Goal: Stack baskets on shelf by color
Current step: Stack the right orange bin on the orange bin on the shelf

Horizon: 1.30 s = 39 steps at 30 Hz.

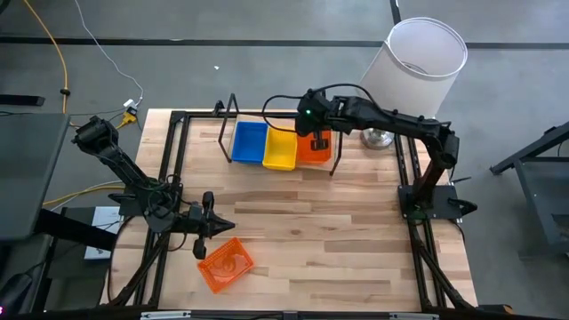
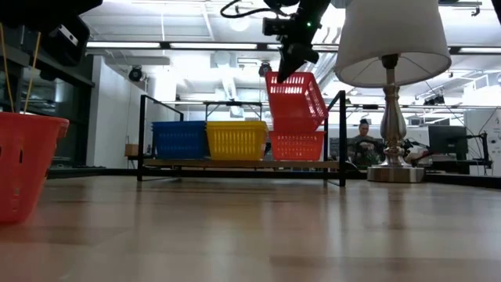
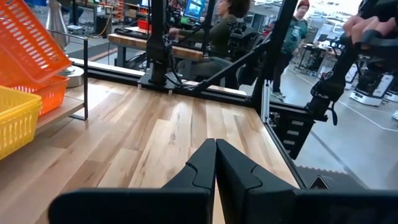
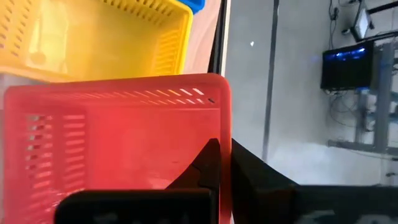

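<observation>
My right gripper is pinched tight on the rim of an orange-red basket, one finger inside the wall and one outside. My wrist view shows that grip up close, with the yellow stack just past the held basket and a sliver of blue beyond it. What it cannot show is height: the low view has the basket hanging tilted in the air, above the orange-red stack that sits at the right end of the shelf. Whether the two touch I cannot tell. From above, the blue stack, yellow and orange-red sit side by side on the shelf, touching.

My left gripper is closed on nothing, fingers pressed together over bare table. The high view shows the last orange-red basket lying askew just beside it, near the table's front edge. A lamp stands just right of the shelf.
</observation>
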{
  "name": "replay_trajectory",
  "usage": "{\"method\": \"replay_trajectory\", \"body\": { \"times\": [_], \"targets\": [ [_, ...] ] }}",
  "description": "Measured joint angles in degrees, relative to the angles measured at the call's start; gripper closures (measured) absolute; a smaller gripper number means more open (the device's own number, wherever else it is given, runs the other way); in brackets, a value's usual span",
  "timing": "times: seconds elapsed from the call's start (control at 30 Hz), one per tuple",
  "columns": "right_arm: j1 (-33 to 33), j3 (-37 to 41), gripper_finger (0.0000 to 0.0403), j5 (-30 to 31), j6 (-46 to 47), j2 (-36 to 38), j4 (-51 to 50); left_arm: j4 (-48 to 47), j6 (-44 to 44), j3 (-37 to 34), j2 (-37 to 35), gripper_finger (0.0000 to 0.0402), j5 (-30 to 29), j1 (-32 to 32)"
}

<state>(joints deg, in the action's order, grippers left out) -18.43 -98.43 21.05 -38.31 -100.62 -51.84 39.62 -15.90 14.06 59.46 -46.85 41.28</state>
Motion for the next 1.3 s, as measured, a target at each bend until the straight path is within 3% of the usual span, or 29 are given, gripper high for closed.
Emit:
{"method": "replay_trajectory", "body": {
  "times": [0.23, 1.3],
  "targets": [
    [-1.96, 0.0, 0.0403, -6.34, 6.31, 0.0, -0.31, -1.01, -0.45, 0.0, 0.02, 0.0401, 0.18, 0.02],
    [-2.21, 0.0, 0.0397, -5.15, 9.87, -2.49, -2.92, -0.81, -0.47, 0.0, 0.02, 0.0401, 0.07, 0.02]
  ]
}}
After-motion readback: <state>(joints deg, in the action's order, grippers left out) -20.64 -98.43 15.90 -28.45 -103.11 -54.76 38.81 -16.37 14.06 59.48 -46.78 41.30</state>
